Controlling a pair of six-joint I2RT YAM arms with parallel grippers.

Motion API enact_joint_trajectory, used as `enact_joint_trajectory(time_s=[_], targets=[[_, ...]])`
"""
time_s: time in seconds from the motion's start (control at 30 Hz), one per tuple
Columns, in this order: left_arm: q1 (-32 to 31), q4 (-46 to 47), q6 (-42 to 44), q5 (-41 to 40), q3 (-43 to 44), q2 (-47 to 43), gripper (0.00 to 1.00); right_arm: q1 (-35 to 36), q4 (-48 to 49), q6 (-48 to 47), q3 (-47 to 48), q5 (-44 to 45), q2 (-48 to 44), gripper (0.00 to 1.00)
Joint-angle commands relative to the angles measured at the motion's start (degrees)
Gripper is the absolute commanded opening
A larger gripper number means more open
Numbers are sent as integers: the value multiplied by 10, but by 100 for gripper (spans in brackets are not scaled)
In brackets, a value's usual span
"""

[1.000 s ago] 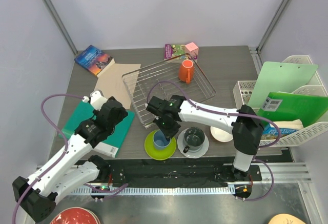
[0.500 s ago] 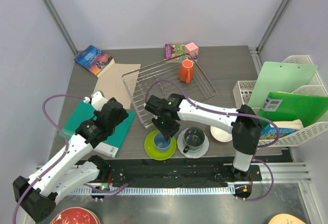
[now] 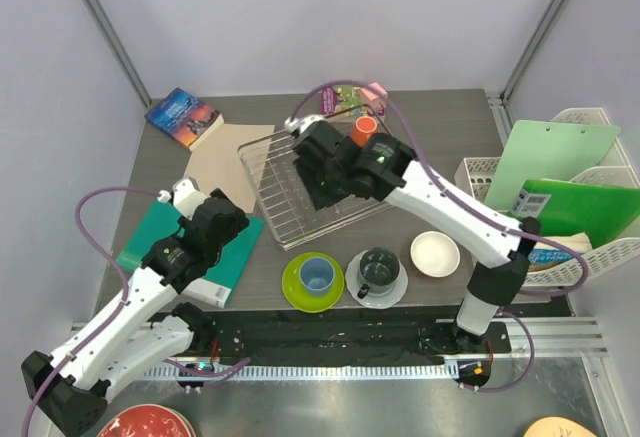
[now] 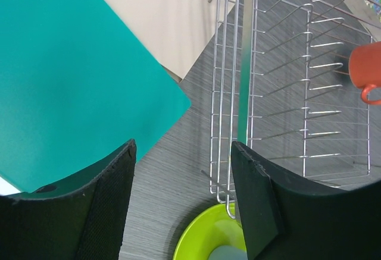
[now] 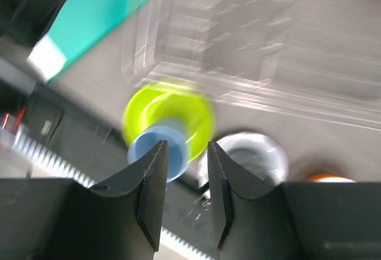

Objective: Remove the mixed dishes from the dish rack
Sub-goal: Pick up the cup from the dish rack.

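From the overhead camera I saw a dark grey wood-grain table filling the middle of the cell, boxed in by plain pale lavender walls at the back and on both sides. A slanted aluminium post ran up each rear corner. Along the table's near edge lay a black strip, and below it a brushed steel surface. The light was soft and even, with only faint shadows.

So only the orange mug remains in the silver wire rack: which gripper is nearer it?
Right. The right gripper hovers over the rack near the orange mug; the left gripper is outside, above the teal book.
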Motion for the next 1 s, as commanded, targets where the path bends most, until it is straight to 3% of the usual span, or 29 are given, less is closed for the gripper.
enact_joint_trajectory(time_s=[0.0,0.03,0.07,0.1,0.13,0.17,0.2,0.23,0.3,0.4,0.53,0.57,0.6,0.7,0.97], targets=[[-1,28,2,-7,-1,-4,67,-43,47,16,-6,245,-59,39],[-1,31,2,0,-1,-3,69,-54,85,30,-64,271,-77,39],[-2,33,3,15,-1,-1,76,-66,189,32,-108,313,-119,39],[-1,38,3,26,0,4,80,-78,253,31,-212,318,-147,40],[-2,46,22,40,0,8,83,-108,325,23,-273,318,-172,58],[-2,53,33,74,0,12,87,-124,485,19,-336,329,-196,69],[-2,56,35,84,2,17,90,-139,553,14,-426,326,-228,80],[-2,54,39,93,4,27,92,-179,597,1,-439,310,-225,85],[-1,44,43,111,20,38,96,-218,585,-36,-417,269,-188,87],[-1,26,47,120,35,52,100,-264,511,-53,-305,261,-77,92],[0,33,49,124,25,40,100,-296,533,-70,-273,189,2,87],[-1,41,49,122,20,30,100,-305,537,-74,-267,180,15,81],[-1,43,49,121,16,25,100,-310,539,-77,-247,170,27,62],[-1,43,52,112,6,11,100,-331,507,-64,-212,149,70,45],[-1,51,67,105,6,28,100,-337,503,-42,-229,82,89,55]])
